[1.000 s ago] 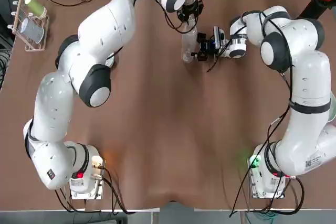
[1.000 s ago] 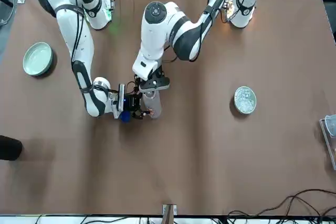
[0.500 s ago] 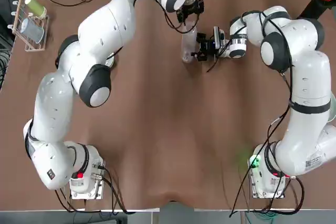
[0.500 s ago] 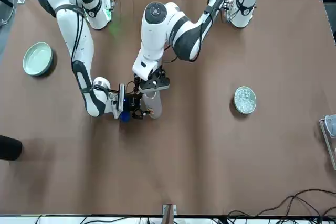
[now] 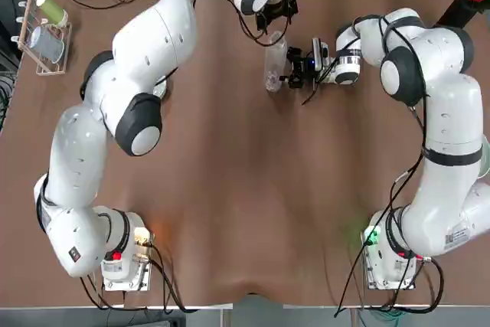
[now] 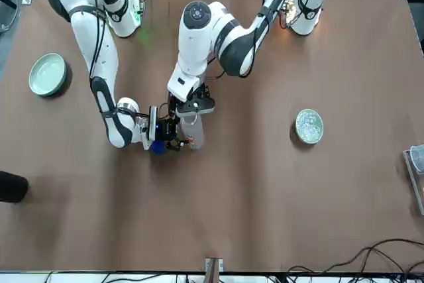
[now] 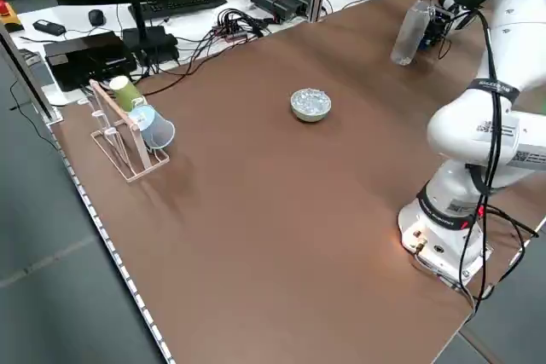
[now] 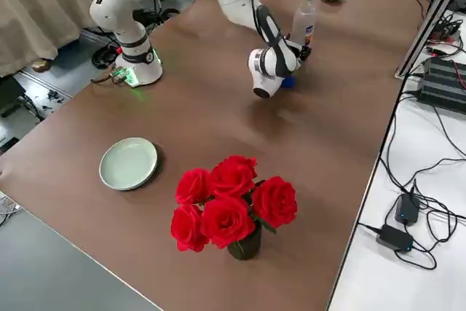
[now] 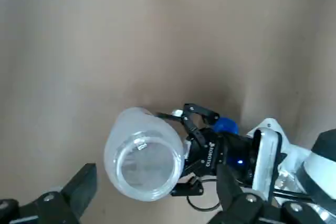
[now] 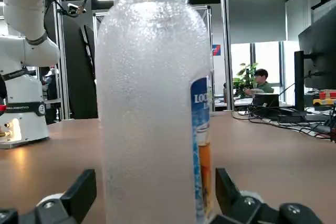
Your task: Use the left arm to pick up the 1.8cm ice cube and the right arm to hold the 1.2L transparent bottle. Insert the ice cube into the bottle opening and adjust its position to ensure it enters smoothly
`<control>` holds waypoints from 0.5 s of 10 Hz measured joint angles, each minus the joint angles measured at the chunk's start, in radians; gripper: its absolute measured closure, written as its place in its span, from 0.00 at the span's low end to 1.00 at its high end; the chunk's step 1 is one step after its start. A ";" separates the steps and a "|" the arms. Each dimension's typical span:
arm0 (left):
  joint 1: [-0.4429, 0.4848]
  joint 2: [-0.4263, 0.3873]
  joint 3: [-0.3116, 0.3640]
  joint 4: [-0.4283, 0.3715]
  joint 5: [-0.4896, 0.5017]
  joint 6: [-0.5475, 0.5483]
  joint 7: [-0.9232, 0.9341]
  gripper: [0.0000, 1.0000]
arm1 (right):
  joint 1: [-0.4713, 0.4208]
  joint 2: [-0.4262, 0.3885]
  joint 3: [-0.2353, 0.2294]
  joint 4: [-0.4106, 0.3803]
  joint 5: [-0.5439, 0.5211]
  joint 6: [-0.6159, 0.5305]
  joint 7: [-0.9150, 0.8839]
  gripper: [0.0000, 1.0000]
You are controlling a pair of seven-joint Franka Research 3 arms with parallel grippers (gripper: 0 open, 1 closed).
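The left hand point(image 9: 156, 182) is released, its fingers spread wide apart, and it hangs above the bottle opening point(image 9: 147, 166). The right hand point(image 10: 156, 182) is at the side of the transparent bottle point(image 10: 152, 119), with its fingers set wide on either side of the body; whether they press on it I cannot tell. The bottle is upright, its inner wall misted with droplets and a blue and orange label on one side. The task's ice cube cannot be made out in either hand, and I cannot tell whether it is inside the bottle. A small blue cap point(image 8: 288, 82) lies near the right hand. Farther out on the desk point(image 6: 265, 197), a round dish of ice point(image 6: 309, 126) sits on the robot's left side, and beyond it a rack point(image 7: 128, 142) carries cups. On the robot's right side are a pale green plate point(image 8: 128, 164) and red roses point(image 8: 226, 209) in a dark vase point(image 8: 246, 244).
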 joint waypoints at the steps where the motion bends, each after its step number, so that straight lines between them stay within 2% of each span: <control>1: 0.005 -0.007 0.003 0.002 0.001 -0.027 0.030 0.00 | -0.007 0.000 -0.004 0.002 -0.014 -0.001 0.000 0.00; 5: 0.098 -0.086 0.005 -0.002 0.002 -0.171 0.171 0.00 | -0.115 -0.001 -0.010 0.034 -0.184 -0.011 0.007 0.00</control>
